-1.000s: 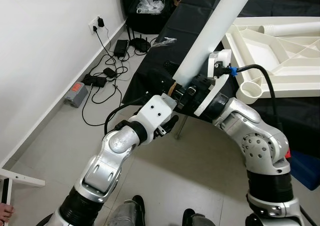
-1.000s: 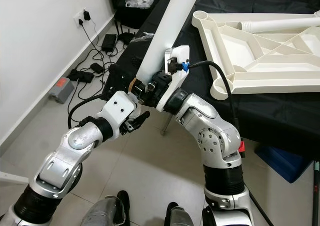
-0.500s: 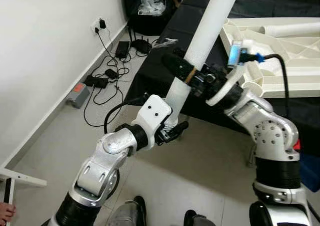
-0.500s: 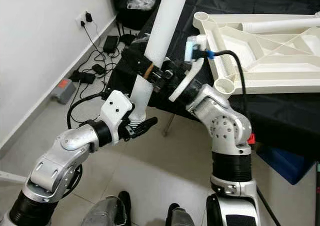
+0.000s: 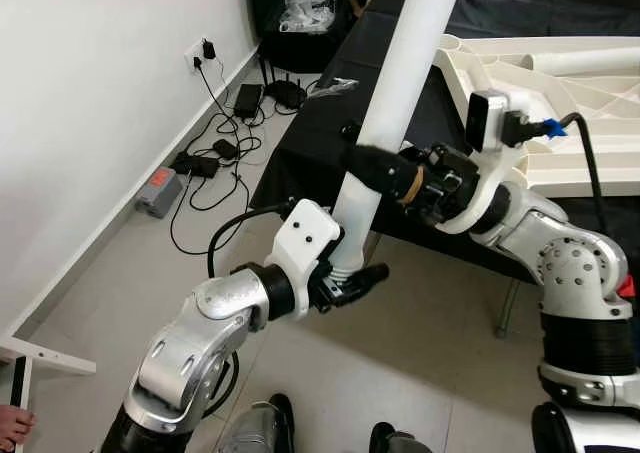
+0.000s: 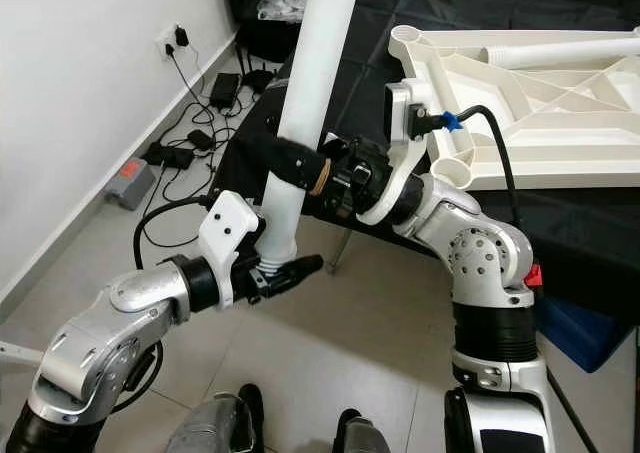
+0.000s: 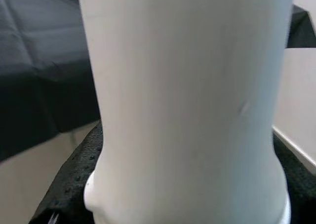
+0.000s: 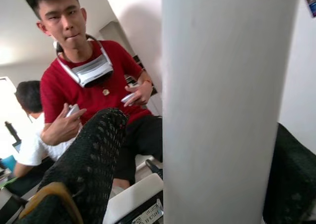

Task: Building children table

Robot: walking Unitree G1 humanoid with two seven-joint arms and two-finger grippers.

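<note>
1. White table leg (image 5: pixel 398 93), a long tube, stands nearly upright in the air beside the black-draped table (image 5: pixel 330 123), its top leaning slightly toward the robot's right and running out past the top of the head views.
2. Left gripper (image 5: pixel 345 273) is clamped on the tube's lower end; the left wrist view shows black pads on both sides of the white shaft.
3. Right gripper (image 5: pixel 375 165) is open round the tube higher up, about mid-length of what shows. In the right wrist view the tube passes between its two black fingers (image 8: pixel 89 159).
4. The white table top (image 6: pixel 530 103) lies upside down on the black cloth, ribs up. Its near corner socket (image 6: pixel 452 172) sits just beyond the right forearm and well below the tube's upper part.
5. Key relation: the leg's long axis is close to vertical, and the socket opening faces up. The right arm is the nearer to the socket. Judged next need: carry the lower end across to the right and over that socket.
6. Change from a second ago: the tube leaned far more to the right, the grippers were bunched close together; now the tube is steeper and the grippers are spread apart along it.
7. A person sits in the background of the right wrist view.
</note>
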